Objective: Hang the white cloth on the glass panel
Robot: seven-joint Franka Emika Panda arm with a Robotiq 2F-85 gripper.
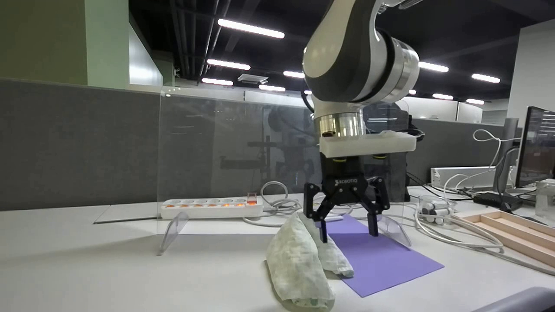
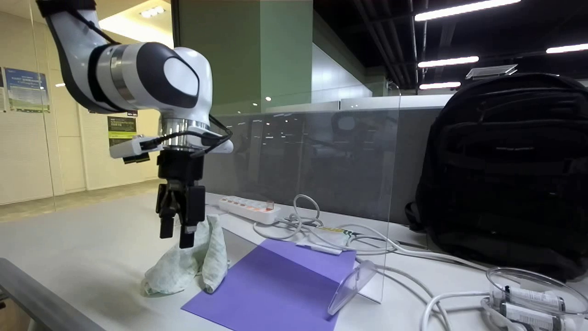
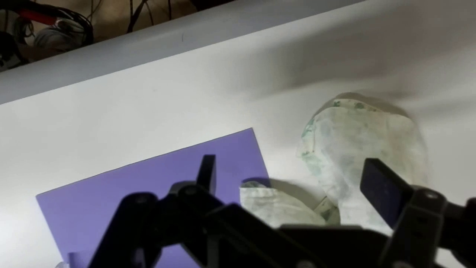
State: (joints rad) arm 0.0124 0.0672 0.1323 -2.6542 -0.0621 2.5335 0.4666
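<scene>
I count 1 cloth, pale with faint green marks, on the tabletop below my end effector. It has 2 lobes, the narrow 1 overlapping a corner of the 1 purple sheet, which also lies below my end effector. 1 clear panel stands upright on 2 feet, behind my end effector in an exterior view.

The panel is between my end effector and 1 strip, 1 packet and a tangle of cable I cannot count. 1 grey partition rises farther behind. Well apart from my end effector are 1 backpack, 1 tray, 1 monitor and 1 clear pot with at least 2 bottles.

My 2 fingers point down, spread well apart, the sheet showing between their tips in an exterior view. In the wrist view, 1 finger shows over the cloth's broad lobe, the other over the sheet. A fingertip overlaps the cloth in both exterior views; whether it touches, I cannot tell.
</scene>
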